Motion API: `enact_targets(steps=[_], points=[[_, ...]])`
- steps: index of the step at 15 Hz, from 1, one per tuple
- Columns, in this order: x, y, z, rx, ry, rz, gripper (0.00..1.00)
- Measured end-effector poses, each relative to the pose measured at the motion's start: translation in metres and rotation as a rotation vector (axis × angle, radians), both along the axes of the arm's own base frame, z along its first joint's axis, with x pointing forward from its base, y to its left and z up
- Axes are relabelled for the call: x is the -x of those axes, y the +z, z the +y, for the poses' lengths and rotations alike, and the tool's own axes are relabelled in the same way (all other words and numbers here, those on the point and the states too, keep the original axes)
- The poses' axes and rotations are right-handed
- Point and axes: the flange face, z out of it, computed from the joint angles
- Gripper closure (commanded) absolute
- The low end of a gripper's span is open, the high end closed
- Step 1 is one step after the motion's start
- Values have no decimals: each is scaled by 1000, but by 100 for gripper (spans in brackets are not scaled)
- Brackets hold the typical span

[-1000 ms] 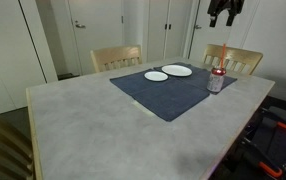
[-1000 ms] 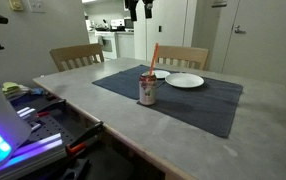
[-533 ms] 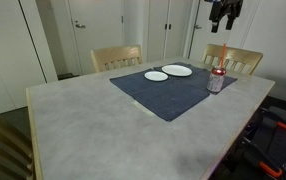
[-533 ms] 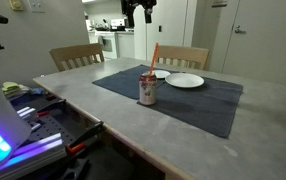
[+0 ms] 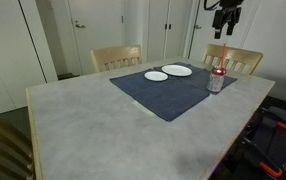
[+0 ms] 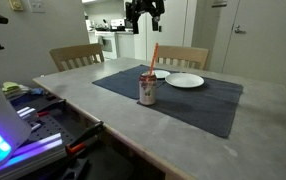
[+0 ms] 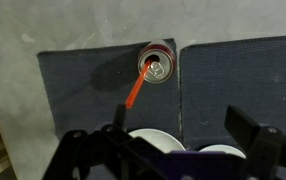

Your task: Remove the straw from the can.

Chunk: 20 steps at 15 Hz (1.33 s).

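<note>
The thin straw (image 7: 135, 92), slanting toward 7 o'clock from the cylindrical can (image 7: 157, 65), is seen overhead only in the wrist view; the gripper (image 7: 168, 150) jaws are spread apart.

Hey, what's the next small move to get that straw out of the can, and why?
Probably lower the gripper toward the top end of the straw, centring the open jaws on it. The gripper hangs well above the can, holding nothing, while the straw stands leaning in the can, untouched.
</note>
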Motion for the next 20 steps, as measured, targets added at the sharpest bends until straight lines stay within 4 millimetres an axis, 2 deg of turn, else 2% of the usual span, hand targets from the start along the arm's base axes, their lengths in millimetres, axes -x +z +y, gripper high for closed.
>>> enact_targets(steps=[3, 7, 11, 17, 20], points=[[-10, -15, -27, -32, 6, 29, 0], [-25, -24, -53, -105, 3, 30, 0], [-31, -35, -60, -123, -4, 51, 0], [-24, -49, -71, -135, -32, 97, 0], [-22, -53, -75, -136, -41, 104, 17]])
